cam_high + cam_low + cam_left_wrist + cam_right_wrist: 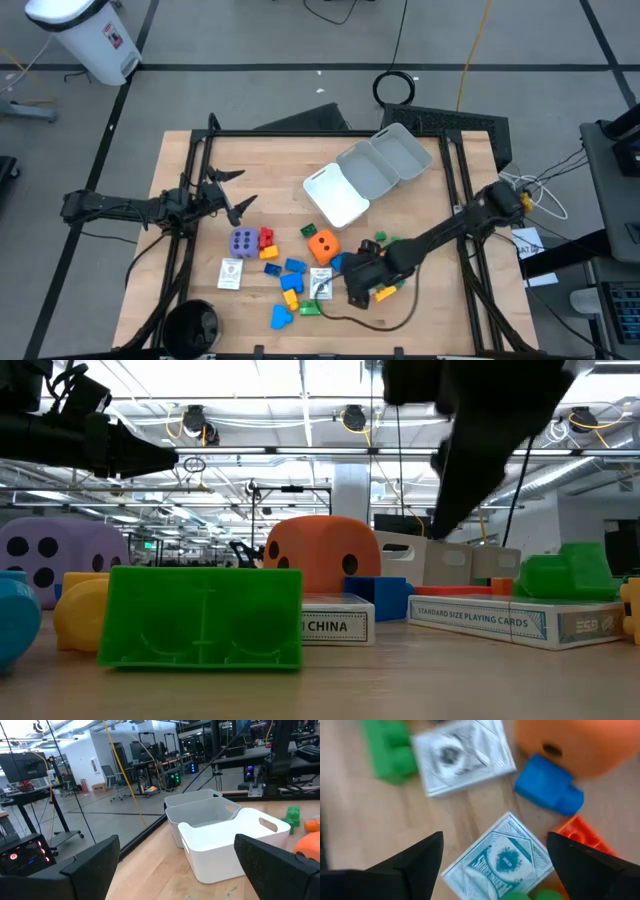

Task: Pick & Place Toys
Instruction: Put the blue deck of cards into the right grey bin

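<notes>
The toys lie scattered on the wooden table's near half. They include a purple die [242, 241], an orange die [321, 243], blue, yellow, red and green bricks, and card packs [231, 272] [321, 283]. My right gripper [356, 288] hangs open above a teal-patterned card pack [502, 860] and touches nothing. That pack lies flat beside a blue brick [547, 782], an orange brick [580, 837] and the orange die [580, 745]. My left gripper [235, 195] waits open at the table's left, held level and pointing toward the white tray [225, 845].
A white tray [337, 196] and two grey trays [382, 160] stand side by side at the table's far middle. A second card pack [462, 755] and a green brick [390, 750] lie close to my right gripper. A black frame [300, 133] runs around the table's edges.
</notes>
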### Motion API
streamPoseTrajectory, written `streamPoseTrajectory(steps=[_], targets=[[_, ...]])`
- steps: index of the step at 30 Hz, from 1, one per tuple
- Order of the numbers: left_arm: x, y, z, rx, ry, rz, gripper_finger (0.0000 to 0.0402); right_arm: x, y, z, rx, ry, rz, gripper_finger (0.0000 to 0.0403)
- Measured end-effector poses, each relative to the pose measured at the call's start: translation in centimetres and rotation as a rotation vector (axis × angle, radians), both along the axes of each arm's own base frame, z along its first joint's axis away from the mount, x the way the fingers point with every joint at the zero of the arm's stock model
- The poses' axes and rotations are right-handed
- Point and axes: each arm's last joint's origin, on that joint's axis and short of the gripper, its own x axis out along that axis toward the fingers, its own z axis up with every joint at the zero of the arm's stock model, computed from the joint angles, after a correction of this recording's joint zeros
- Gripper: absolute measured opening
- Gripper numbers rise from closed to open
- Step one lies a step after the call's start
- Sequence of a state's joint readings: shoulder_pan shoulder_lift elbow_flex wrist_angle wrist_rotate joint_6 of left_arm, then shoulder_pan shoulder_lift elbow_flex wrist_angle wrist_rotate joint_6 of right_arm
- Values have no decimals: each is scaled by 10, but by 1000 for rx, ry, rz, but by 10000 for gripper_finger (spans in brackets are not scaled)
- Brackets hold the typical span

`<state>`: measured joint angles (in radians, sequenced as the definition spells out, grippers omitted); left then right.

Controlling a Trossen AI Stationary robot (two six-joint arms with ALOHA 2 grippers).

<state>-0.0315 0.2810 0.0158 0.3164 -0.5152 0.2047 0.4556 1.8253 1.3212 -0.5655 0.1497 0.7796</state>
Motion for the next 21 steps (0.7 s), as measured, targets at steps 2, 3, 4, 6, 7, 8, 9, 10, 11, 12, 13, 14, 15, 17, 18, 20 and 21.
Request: streamPoseTrajectory(steps=[2,3,4,6,7,8,9,10,11,12,13,14,15,17,18,20,21], targets=[[0,0,0,0,1,0,397,3,-2,-13,46,67,-62,334],[0,0,0,0,1,0,397,5,-4,-20,74,101,-92,336],[0,0,0,0,0,0,397,6,-6,-25,99,134,-119,339],[0,0,0,0,1,0,397,7,-10,-29,145,188,-163,343],[0,0,0,0,0,0,397,7,-12,-30,153,210,-185,345],[0,0,0,0,0,0,397,7,-13,-32,154,227,-203,345],[0,0,0,0,1,0,397,7,-14,-34,147,231,-217,345],[0,0,0,0,0,0,397,8,-15,-35,137,227,-228,345],[0,0,0,0,0,0,397,8,-15,-36,136,229,-232,345],[0,0,0,0,1,0,397,8,-15,-36,140,230,-234,345],[0,0,0,0,0,0,397,7,-15,-35,153,234,-237,345],[0,0,0,0,0,0,397,7,-15,-33,165,236,-236,345],[0,0,0,0,1,0,397,7,-16,-30,173,229,-237,345],[0,0,0,0,0,0,397,4,-17,-23,170,217,-242,345],[0,0,0,0,1,0,397,2,-19,-20,159,213,-248,345],[0,0,0,0,0,0,397,-1,-20,-14,150,205,-258,346],[0,0,0,0,1,0,397,-2,-21,-10,144,194,-273,345]])
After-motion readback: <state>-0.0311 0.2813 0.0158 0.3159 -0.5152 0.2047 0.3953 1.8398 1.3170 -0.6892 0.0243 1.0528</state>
